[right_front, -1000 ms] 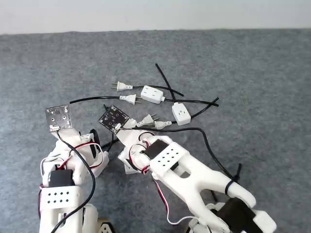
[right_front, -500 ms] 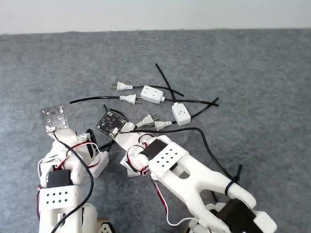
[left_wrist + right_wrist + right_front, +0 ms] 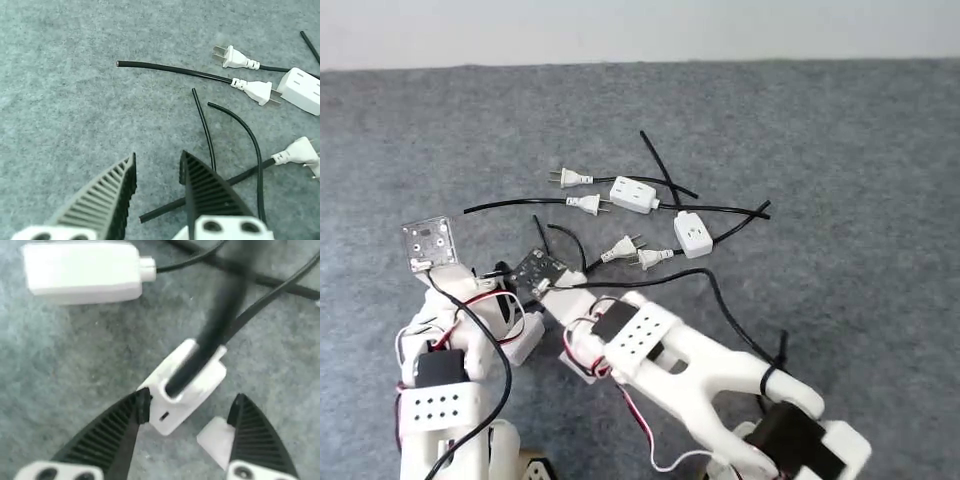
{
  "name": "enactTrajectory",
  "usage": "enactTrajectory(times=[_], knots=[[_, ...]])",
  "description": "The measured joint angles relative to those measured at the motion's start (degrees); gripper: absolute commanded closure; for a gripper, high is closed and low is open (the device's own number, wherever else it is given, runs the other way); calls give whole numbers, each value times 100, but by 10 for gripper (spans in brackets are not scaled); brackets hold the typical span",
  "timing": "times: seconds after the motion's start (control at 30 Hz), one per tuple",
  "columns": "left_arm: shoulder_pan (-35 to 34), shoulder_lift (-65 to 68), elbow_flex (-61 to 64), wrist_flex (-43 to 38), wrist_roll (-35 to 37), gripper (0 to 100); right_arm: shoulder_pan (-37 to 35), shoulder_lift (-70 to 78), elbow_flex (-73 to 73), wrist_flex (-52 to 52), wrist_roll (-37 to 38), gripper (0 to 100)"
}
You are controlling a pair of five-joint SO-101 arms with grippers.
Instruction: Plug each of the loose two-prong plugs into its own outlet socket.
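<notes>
White plug (image 3: pixel 192 372) between splayed right tool (image 3: pixel 191 401), outlet (image 3: pixel 82 272) nearby

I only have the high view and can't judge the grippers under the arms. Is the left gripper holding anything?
Observer: No. The left wrist view shows the left gripper open and empty, above the carpet.
Operator: And the right one?
Observer: The right gripper is open too. What looks like a white plug lies between its fingers, not gripped.
</notes>
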Motion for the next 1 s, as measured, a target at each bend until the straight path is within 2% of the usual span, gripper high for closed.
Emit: enactTrajectory(times=[0.4, 0.47, 0.57, 0.63, 0.83, 1.0], knots=[[-44, 0, 0, -141, 0, 865, -105, 958, -1055, 527, -334, 759], [-220, 0, 0, -149, -26, 865, -132, 1169, -1310, 668, -334, 822], [-466, 0, 0, -316, -26, 865, -114, 1451, -1679, 914, -343, 998], [-589, 0, 0, -360, -26, 865, -88, 1582, -1829, 1002, -343, 969], [-651, 0, 0, -422, -26, 866, -53, 1767, -1855, 1011, -123, 989], [-651, 0, 0, -422, -26, 867, 316, 1433, -1670, 1090, -70, 990]])
